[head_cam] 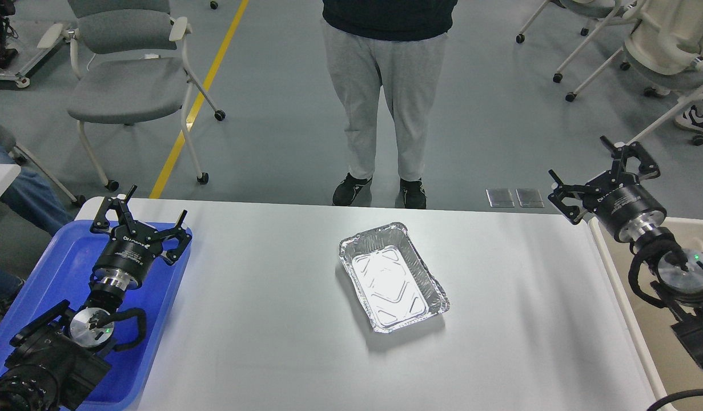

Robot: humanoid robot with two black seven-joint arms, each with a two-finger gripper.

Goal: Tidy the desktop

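The white desktop (260, 319) fills the lower view. An empty silver foil tray (392, 277) lies on it near the middle, turned a little askew. My left gripper (147, 211) is open and empty, held over the blue plastic tray (40, 274) at the desktop's left edge. My right gripper (598, 170) is open and empty, held above the far right corner of the desktop, next to the beige bin (648, 268). Both grippers are well apart from the foil tray.
A person in grey trousers (382, 91) stands just beyond the desktop's far edge. A grey chair (125, 80) stands at the back left and more chairs (659, 51) at the back right.
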